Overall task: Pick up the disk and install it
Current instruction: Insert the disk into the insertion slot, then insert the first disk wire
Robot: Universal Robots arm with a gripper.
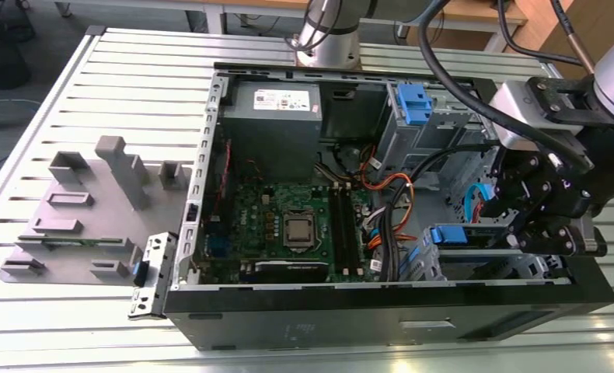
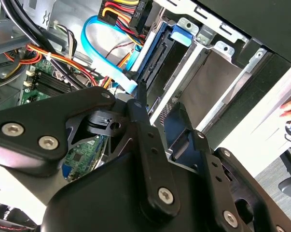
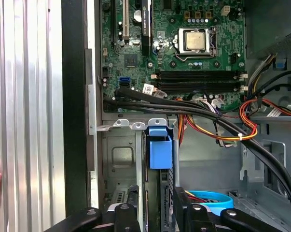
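Claw (image 3: 155, 200) narrowly parted and just above the disk (image 3: 159, 147) (blue carrier tab showing), set on edge in the drive cage (image 3: 117, 157) right beneath. Well beyond the claw, 1 white sticker (image 1: 286, 99) on the power supply (image 1: 270, 132), print unreadable. Ribbed metal table (image 1: 110, 78) under the case (image 1: 369, 318)

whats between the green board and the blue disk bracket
In the first wrist view, a bundle of black cables crosses between the green board and the disk's blue bracket.
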